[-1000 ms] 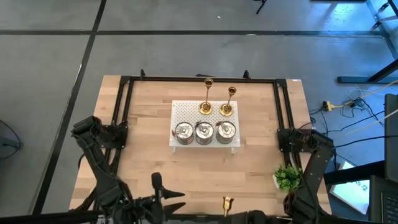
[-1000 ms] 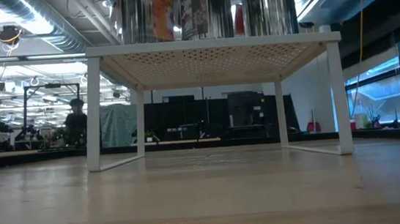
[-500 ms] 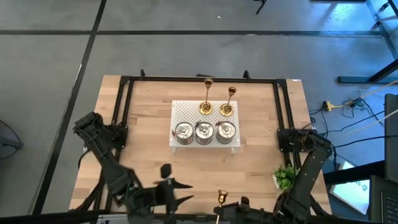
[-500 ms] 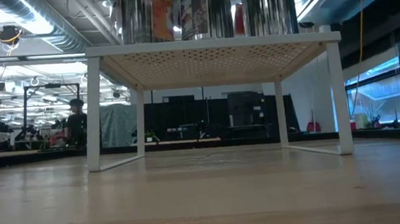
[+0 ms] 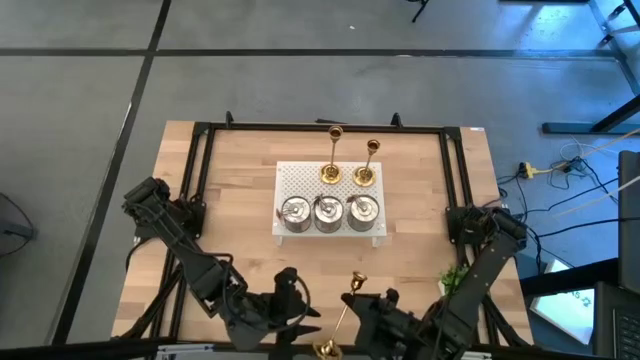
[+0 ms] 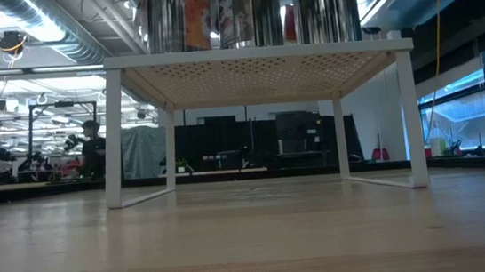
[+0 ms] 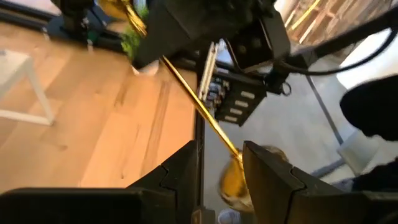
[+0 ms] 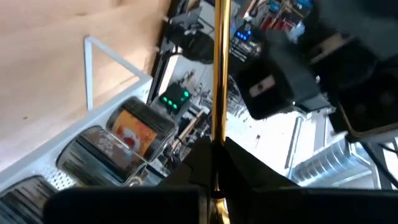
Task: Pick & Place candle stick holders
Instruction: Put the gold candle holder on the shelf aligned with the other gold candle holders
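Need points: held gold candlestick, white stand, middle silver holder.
held gold candlestick (image 5: 341, 312), high view, mid stem
white perforated stand (image 5: 300, 181), high view, bare top near back-left corner
middle silver holder (image 5: 327, 212), high view, top

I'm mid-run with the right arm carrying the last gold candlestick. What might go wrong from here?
1. The right gripper pinches only the thin stem of the tilted candlestick, base hanging near the table edge; it may swing or slip.
2. The left gripper sits close beside it, so the arms may clash.
3. Two gold candlesticks and three silver holders crowd the stand; a tilted placement might topple one.
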Action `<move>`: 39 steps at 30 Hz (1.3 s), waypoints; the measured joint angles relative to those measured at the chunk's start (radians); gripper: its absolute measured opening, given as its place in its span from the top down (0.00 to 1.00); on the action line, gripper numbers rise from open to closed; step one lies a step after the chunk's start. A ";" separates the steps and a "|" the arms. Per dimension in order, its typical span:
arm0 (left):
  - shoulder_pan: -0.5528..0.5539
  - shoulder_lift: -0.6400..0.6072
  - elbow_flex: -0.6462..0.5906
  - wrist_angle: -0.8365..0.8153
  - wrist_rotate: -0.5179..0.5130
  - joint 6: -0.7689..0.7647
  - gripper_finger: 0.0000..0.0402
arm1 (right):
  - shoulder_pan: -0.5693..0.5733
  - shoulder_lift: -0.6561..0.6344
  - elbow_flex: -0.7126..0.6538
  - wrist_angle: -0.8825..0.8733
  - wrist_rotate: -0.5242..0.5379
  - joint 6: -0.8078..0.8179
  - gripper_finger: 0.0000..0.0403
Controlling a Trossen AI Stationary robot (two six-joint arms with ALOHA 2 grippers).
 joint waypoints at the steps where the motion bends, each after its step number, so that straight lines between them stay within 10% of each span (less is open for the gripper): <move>1: 0.001 0.002 0.000 -0.006 0.009 -0.007 0.69 | -0.001 0.000 -0.013 0.011 0.008 0.000 0.95; 11: 0.102 0.002 0.000 -0.081 0.153 -0.220 0.68 | -0.013 0.000 -0.059 0.053 0.094 -0.006 0.95; 39: 0.152 0.003 -0.143 0.154 0.276 -0.173 0.62 | -0.072 0.000 -0.059 0.052 0.073 0.031 0.95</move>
